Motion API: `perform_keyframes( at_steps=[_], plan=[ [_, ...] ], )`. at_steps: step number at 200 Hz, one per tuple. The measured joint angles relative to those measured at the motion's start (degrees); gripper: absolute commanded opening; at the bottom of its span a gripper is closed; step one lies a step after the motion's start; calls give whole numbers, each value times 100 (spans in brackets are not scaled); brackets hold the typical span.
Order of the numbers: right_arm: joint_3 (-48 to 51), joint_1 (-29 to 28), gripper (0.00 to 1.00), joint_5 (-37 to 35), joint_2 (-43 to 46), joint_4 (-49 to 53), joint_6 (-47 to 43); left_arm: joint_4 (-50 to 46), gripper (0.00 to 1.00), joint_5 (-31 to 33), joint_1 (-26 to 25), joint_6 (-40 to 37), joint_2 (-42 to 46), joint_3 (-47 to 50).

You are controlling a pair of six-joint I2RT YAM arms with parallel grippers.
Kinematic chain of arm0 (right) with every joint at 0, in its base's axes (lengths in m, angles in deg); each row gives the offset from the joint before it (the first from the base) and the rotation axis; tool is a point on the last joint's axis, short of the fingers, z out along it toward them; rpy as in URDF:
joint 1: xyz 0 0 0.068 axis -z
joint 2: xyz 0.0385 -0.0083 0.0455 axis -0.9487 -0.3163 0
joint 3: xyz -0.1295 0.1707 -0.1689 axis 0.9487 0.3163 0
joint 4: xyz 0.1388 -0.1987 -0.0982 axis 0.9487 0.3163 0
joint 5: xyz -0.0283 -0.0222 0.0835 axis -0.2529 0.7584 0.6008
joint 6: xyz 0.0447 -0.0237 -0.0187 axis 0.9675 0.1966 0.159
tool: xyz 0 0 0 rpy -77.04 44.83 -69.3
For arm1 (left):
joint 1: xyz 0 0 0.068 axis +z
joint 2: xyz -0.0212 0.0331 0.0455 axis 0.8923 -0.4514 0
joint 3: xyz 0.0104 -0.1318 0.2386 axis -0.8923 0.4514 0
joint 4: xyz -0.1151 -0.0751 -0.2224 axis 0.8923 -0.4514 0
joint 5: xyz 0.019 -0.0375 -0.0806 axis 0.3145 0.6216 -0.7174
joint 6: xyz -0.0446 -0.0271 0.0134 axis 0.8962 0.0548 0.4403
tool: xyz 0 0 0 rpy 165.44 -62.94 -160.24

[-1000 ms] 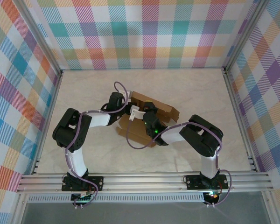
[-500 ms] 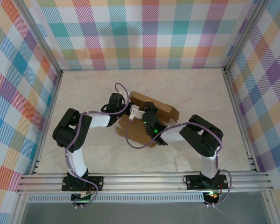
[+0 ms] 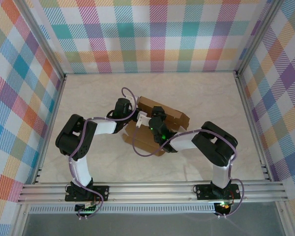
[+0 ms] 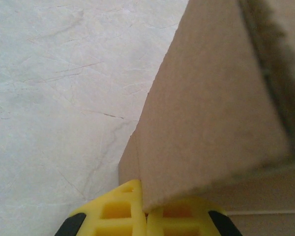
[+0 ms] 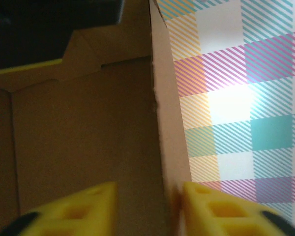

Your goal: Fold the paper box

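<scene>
Where box (image 3: 160, 129) lies: at the middle of table (image 3: 201, 93), partly folded.
Left gripper (image 4: 146, 215): at box's left side, fingers (image 4: 118, 211) closed together, pinching a flap's edge.
Right gripper (image 5: 147, 206): astride box's upright wall, fingers (image 5: 83, 209) parted about halfway; wall touches the right finger, unclamped.

We see a pale, marble-patterned table top (image 3: 211, 98) with fine grey veins, boxed in on three sides by walls (image 3: 152, 34) covered in pastel plaid of orange, teal, pink, purple and yellow. Silver metal posts (image 3: 46, 46) run up the corners, and ribbed metal rails (image 3: 152, 191) cross the near edge. On one wall a bright patch (image 5: 231, 105) glows, perhaps a lamp's reflection.
</scene>
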Motion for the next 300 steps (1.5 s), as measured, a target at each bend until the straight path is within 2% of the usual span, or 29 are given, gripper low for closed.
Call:
perform_keyframes(
  at_steps=[33, 74, 152, 182, 207, 237, 278, 300],
  plan=[
    [-4, -50, 76, 444, 623, 1215, 861, -81, 0, -92, -96, -109, 0, -35],
    [-160, -76, 88, 1255, 1344, 2837, 1998, -177, 0, -90, -142, -273, 0, -81],
    [-208, -59, 92, 2028, 2024, 4286, 3545, -350, 0, -133, -142, -529, 0, -186],
    [-256, -24, 90, 2343, 2647, 4741, 4151, -437, 0, -223, -142, -664, 0, -221],
    [-662, 72, 87, 2625, 2887, 5209, 4765, -452, 1, -313, -142, -835, 0, -221],
    [-1532, 494, 84, 2951, 2903, 5718, 5974, -474, 1, -413, -142, -1049, 0, -221],
    [-2699, 1851, 81, 4052, 2664, 6389, 7980, -494, 4, -505, -142, -1281, 9, -221],
    [-3152, 2614, 80, 4887, 2096, 6728, 8714, -529, 5, -562, -142, -1325, 17, -221]
  ],
)
